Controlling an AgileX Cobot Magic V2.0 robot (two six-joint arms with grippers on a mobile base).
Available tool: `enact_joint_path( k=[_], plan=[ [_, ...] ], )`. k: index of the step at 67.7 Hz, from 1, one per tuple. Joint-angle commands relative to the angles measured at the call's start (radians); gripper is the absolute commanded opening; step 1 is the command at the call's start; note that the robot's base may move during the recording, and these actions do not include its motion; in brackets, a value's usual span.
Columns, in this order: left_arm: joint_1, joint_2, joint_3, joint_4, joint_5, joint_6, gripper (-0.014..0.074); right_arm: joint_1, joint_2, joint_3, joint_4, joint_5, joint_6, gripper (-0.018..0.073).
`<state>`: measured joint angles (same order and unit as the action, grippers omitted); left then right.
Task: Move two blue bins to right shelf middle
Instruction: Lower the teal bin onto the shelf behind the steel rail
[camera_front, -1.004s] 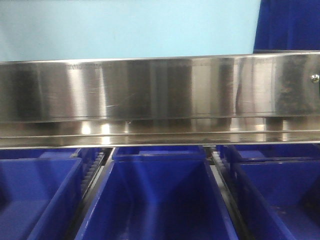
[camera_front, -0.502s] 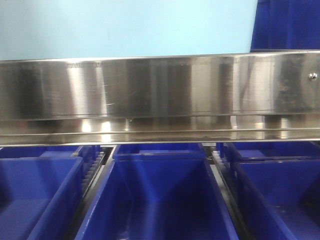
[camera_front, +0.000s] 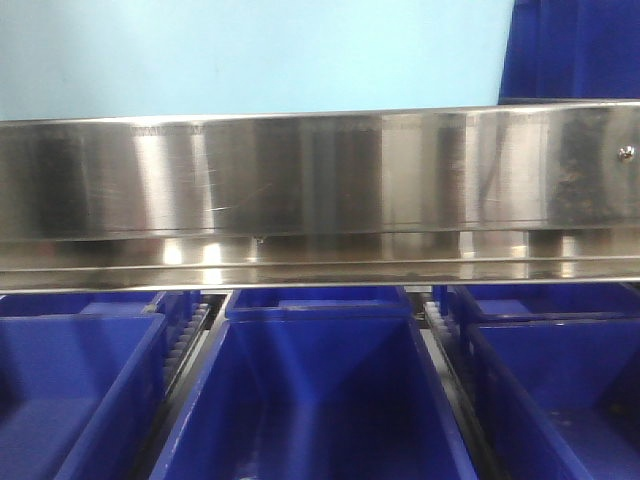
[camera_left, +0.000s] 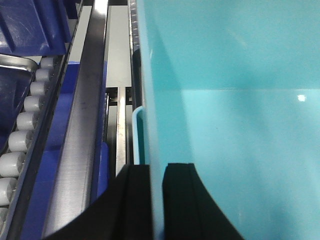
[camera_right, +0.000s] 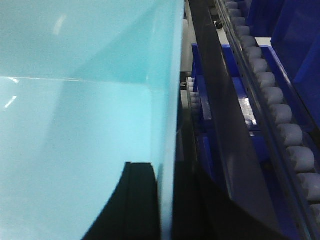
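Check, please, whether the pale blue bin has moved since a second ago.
Yes. The pale blue bin has moved slightly left, away from the screw on the steel rail; the lower blue bins stayed still.

Matte black gripper fingers, seen close from each wrist camera

The left gripper has two flat, smooth, matte black fingers with squared tips and straight inner faces. Each widens outward in a curved flare towards the picture's bottom edge. The right gripper has the same plain black build, with one finger evenly lit and the other in deep shadow.
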<state>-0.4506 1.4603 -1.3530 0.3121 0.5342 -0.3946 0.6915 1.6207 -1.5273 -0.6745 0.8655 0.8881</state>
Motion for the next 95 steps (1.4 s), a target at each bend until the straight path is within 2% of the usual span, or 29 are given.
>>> enact_joint_path(
  k=[1,6,10,15,21,24,27,31,37,42,66,77,84,95],
  plan=[
    [-0.021,-0.009,-0.006,-0.051,-0.079,0.001,-0.0057,0.016,0.011,-0.005,0.016,-0.105,-0.007,-0.0151],
    [-0.021,-0.009,-0.006,-0.044,-0.059,0.001,0.0039,0.016,0.011,-0.005,0.016,-0.096,-0.007,-0.0151],
    [-0.021,-0.009,-0.006,-0.040,-0.044,0.001,0.0160,0.016,0.011,-0.007,0.016,-0.091,-0.007,-0.0151],
    [-0.021,-0.009,-0.006,-0.040,-0.044,0.001,0.0267,0.012,0.011,-0.006,0.016,-0.084,-0.007,-0.0151],
    [-0.021,-0.009,-0.006,-0.040,-0.056,0.001,0.0347,0.006,0.011,-0.006,0.016,-0.070,-0.007,-0.0146],
    [-0.021,-0.009,-0.008,-0.040,-0.058,0.001,0.0360,0.004,0.011,-0.006,0.016,-0.065,-0.007,-0.0113],
    [-0.021,-0.009,-0.008,-0.040,-0.063,0.001,0.0360,0.004,0.011,-0.006,0.016,-0.065,-0.007,-0.0027],
    [-0.021,-0.009,-0.008,-0.037,-0.067,0.001,0.0360,0.004,0.009,-0.006,0.016,-0.065,-0.007,0.0131],
    [-0.021,-0.009,-0.010,-0.037,-0.073,0.001,0.0360,0.004,0.005,-0.008,0.016,-0.065,-0.007,0.0303],
    [-0.021,-0.009,-0.020,-0.034,-0.071,0.001,0.0360,0.004,-0.003,-0.008,0.016,-0.063,-0.007,0.0380],
    [-0.021,-0.009,-0.123,0.002,0.067,0.001,0.0360,0.004,-0.090,-0.027,0.016,-0.058,-0.007,0.0370],
    [-0.021,-0.009,-0.147,0.009,0.160,-0.001,0.0360,0.004,-0.100,-0.092,0.031,0.033,-0.009,0.0370],
    [-0.021,-0.009,-0.178,0.005,0.268,-0.017,0.0360,0.004,-0.100,-0.155,0.097,0.135,-0.088,0.0370],
    [-0.021,-0.007,-0.262,-0.007,0.460,-0.052,0.0360,0.000,-0.089,-0.249,0.261,0.281,-0.220,0.0370]
  ],
)
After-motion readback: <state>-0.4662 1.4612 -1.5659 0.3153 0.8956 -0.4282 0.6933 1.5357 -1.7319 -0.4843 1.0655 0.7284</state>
